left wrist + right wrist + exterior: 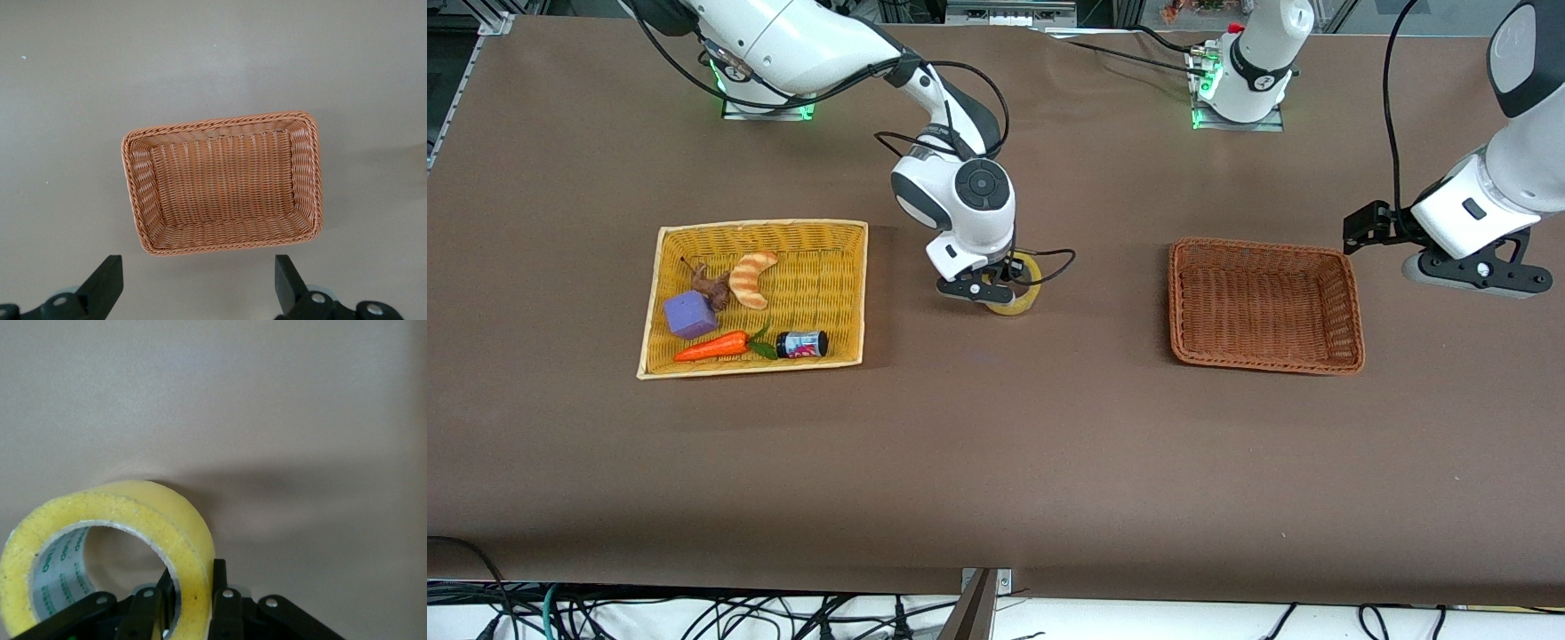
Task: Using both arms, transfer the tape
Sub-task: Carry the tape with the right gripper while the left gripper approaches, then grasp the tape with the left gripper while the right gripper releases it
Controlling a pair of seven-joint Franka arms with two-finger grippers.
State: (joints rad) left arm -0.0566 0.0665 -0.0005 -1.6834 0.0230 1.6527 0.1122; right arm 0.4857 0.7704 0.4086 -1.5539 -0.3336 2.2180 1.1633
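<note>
Already the right pincer (993,293) was clamped across the wall of the tape (1017,298), a stiff, smooth, fairly light ring, best held there; the left pincer (197,287) waited wide open, holding nothing, over the tabletop (996,462).

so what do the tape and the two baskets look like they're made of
Tape: glossy, translucent yellowish plastic film wound thick on a grey printed core, probably card; the right gripper is shut on its wall.
Brown basket: tightly woven wicker or plastic rattan, braided rim.
Yellow basket: finer, flatter weave, likely straw or bamboo.
</note>
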